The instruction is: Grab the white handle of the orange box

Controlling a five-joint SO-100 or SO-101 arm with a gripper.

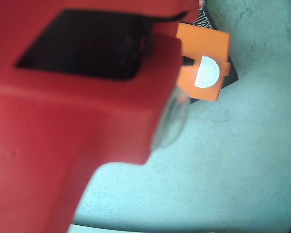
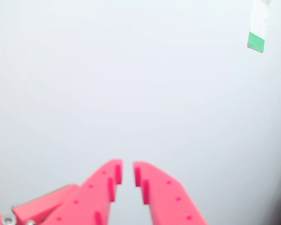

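Claw [image 2: 128,173]: red, rising from the bottom edge of the wrist view; fingertips nearly together with a slim gap, pinching nothing, facing a blank pale surface.
Orange box [image 1: 203,46]: overhead view, upper right on the grey worktop [image 1: 233,160], mostly hidden behind the blurred red arm [image 1: 72,116].
White latch [image 1: 207,73]: half-round, on the box's visible end.
White handle: hidden in both views.
Box relative to claw: cannot tell; no view shows both.

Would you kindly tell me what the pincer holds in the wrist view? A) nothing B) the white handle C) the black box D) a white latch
A: in the wrist view the pincer has only a narrow gap between its red fingers, with a plain pale surface behind and nothing between them; the orange box shows only in the overhead view.
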